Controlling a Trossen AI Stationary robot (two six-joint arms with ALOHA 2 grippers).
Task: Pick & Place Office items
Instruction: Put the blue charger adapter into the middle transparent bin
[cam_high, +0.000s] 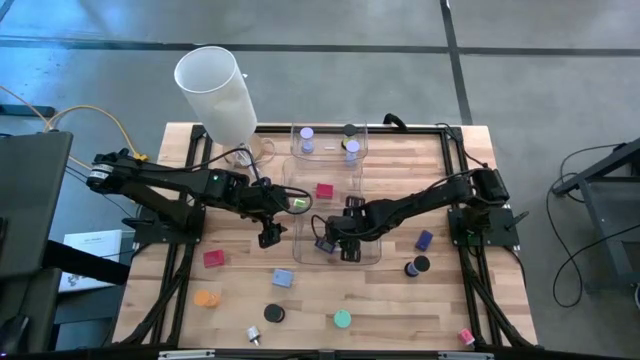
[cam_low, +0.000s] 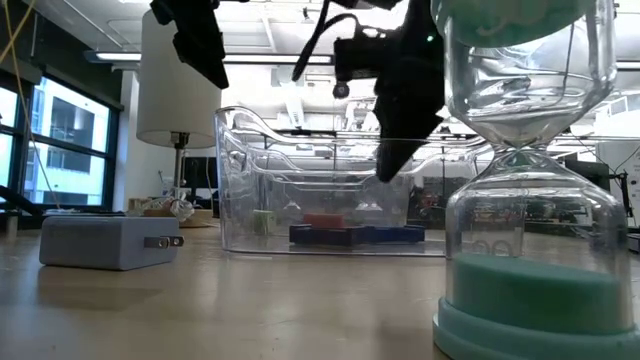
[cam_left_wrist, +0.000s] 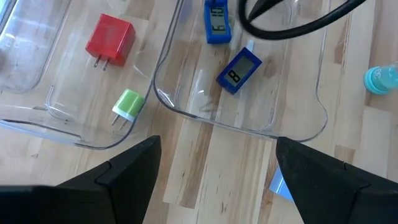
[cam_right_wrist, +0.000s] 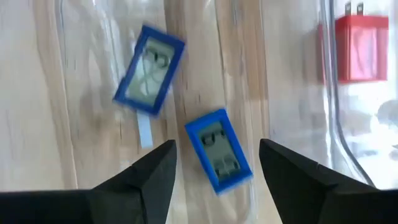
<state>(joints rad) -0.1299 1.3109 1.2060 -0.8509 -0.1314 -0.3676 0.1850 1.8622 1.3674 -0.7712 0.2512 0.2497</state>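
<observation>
Teal sand-filled hourglass (cam_low: 530, 200) stands nearest. Right gripper (cam_right_wrist: 214, 180), fingers wide and empty, hovers over two blue rectangular clocks (cam_right_wrist: 217, 149) lying inside a clear plastic bin (cam_high: 335, 250); left gripper (cam_left_wrist: 214, 180) wide beside it.

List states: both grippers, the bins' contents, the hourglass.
Left gripper: open, empty, over the bins' edge.
Right gripper: open, empty, above two blue timers.
Red charger: lying flat in the neighbouring bin, beside green charger.
Hourglass: upright, teal sand at bottom.

grey floor (cam_high: 520, 60), windows (cam_low: 50, 150) left, bright ceiling lights.
</observation>
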